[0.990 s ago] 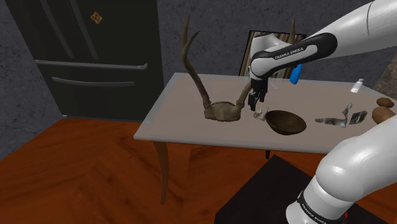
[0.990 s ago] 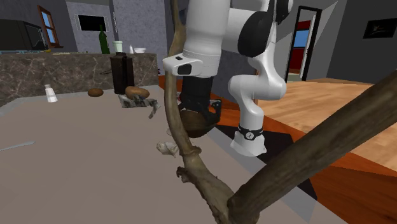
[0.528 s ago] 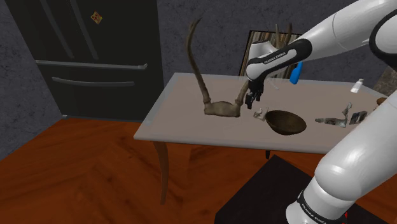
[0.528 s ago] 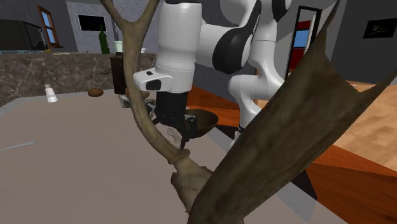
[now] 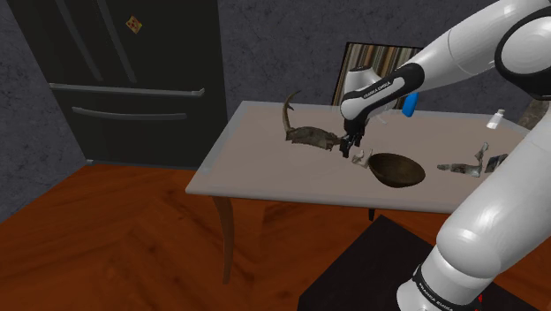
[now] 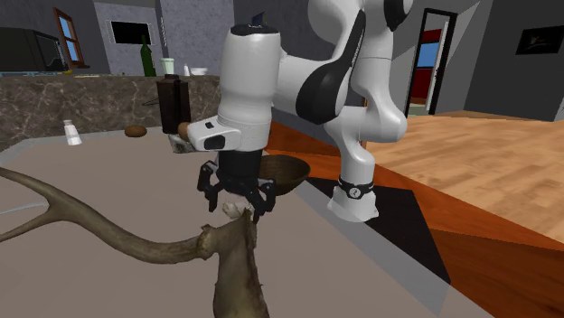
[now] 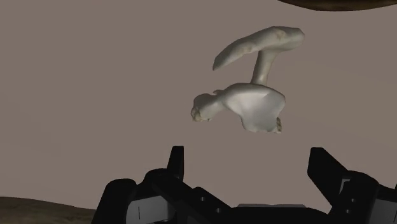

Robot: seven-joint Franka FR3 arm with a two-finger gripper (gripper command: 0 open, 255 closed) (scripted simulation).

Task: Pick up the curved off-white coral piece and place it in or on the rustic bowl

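While hovering, gripper (image 7: 247, 159): spread wide, gripped nothing.
Coral piece (image 7: 251, 105): lay just ahead of fingertips, untouched, roughly centred.
Brown bowl (image 5: 397, 177): stood just beside.

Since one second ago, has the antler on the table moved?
Yes. The antler has toppled and lies farther from the table's near edge in the shoulder view.

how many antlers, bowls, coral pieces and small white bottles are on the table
antler: 1
bowl: 1
coral piece: 1
small white bottle: 1
total: 4
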